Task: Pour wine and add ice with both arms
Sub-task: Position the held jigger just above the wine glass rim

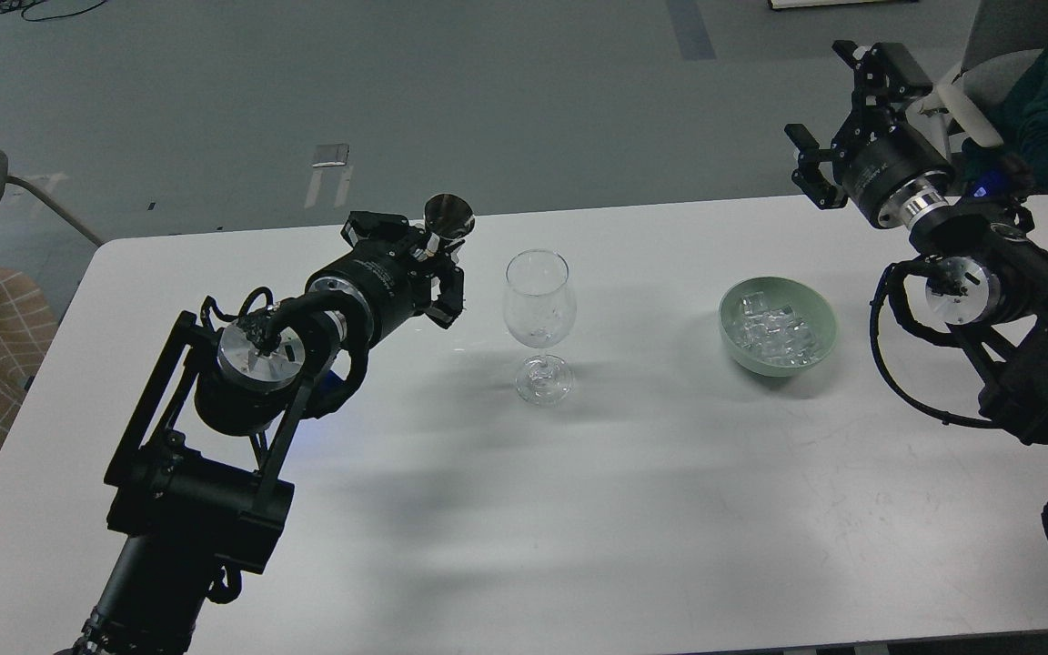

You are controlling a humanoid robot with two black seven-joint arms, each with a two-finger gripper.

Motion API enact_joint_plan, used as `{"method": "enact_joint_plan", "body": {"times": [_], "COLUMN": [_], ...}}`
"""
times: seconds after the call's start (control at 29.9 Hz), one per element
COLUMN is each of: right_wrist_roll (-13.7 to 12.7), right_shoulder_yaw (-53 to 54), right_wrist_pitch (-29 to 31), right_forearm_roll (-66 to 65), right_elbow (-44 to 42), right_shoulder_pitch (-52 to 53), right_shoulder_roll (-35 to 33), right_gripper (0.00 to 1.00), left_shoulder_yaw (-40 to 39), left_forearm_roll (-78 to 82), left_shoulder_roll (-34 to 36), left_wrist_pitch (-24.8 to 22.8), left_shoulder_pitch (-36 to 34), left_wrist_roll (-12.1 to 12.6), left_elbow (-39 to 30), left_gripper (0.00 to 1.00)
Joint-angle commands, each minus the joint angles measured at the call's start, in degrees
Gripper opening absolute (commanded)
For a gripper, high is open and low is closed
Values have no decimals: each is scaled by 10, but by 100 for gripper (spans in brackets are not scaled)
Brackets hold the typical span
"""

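Bare tabletop across near half, open gap between wine glass and bowl, left end effector crowding glass

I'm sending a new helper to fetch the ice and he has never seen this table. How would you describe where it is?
On the white table, look right of the wine glass standing near the middle. There sits a pale green bowl, the only bowl there. The ice is the heap of small clear cubes inside it.

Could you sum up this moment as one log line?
left gripper: near wine glass, grip unclear | right gripper: open, raised | ice: in bowl
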Motion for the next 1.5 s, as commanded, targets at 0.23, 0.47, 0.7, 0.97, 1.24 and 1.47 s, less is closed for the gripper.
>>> {"method": "enact_joint_plan", "body": {"times": [0.23,0.47,0.7,0.97,1.24,1.47], "right_wrist_roll": [0,0,0,0,1,1], "right_shoulder_yaw": [1,1,1,1,1,1], "right_wrist_pitch": [0,0,0,0,0,0], "right_forearm_roll": [0,0,0,0,0,0], "right_elbow": [0,0,0,0,0,0], "right_shoulder_pitch": [-2,-2,-2,-2,-2,-2], "right_shoulder_roll": [4,7,7,7,7,7], "right_gripper": [100,100,100,100,100,100], "left_shoulder_yaw": [15,30,32,33,57,57], "left_forearm_roll": [20,21,38,57,81,100], "left_shoulder_roll": [0,0,0,0,0,0], "left_wrist_pitch": [0,0,0,0,0,-8], "left_shoulder_pitch": [-17,-33,-35,-35,-34,-34], "left_wrist_roll": [1,-2,-3,-5,-12,-14], "left_elbow": [8,23,29,29,29,29], "left_gripper": [0,0,0,0,0,0]}}
